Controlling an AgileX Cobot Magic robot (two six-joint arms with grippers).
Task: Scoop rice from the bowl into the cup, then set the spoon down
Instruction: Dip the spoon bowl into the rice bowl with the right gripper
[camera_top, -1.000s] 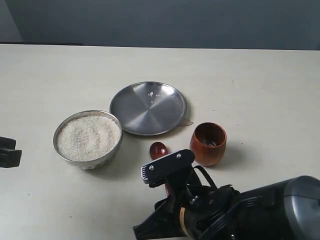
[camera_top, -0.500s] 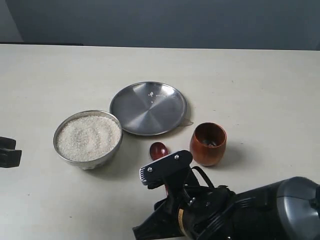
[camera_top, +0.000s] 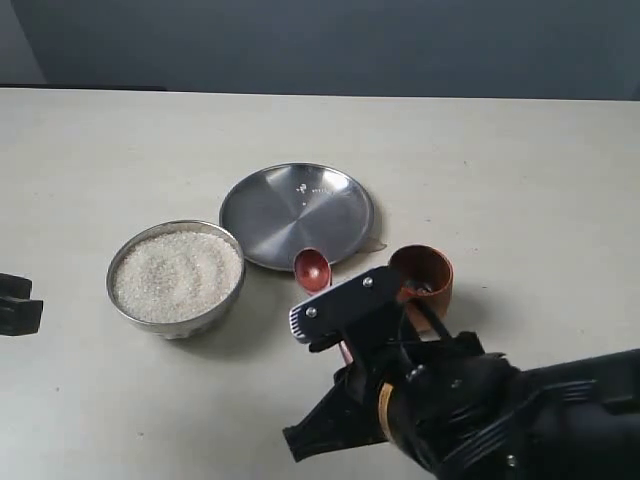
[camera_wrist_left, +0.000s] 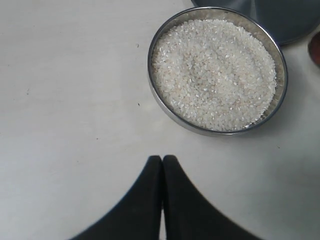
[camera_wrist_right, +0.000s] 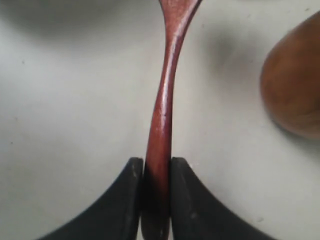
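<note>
At the far left, the left end effector (camera_wrist_left: 162, 159) hangs well above the tabletop (camera_top: 520, 170) with its fingers pressed together on nothing, just short of the bowl (camera_top: 110, 278). The bowl is filled nearly to the rim with rice (camera_top: 177, 274), its surface smooth and unbroken. Next comes a shallow steel plate (camera_top: 296, 216), bare apart from a few specks. At its near edge is the head of the spoon (camera_top: 313, 270), hollow side up and empty, pointing toward the plate. The right end effector (camera_wrist_right: 156, 167) is clamped on the lower end of the handle, its arm reaching in low from the near side with the wrist leaning forward over the handle. Furthest right, just beside that arm, stands the cup (camera_top: 443, 292); its dark inside shows no clear rice. By my reading only the pickup is done: scooping, pouring and laying the spoon down are all left.
</note>
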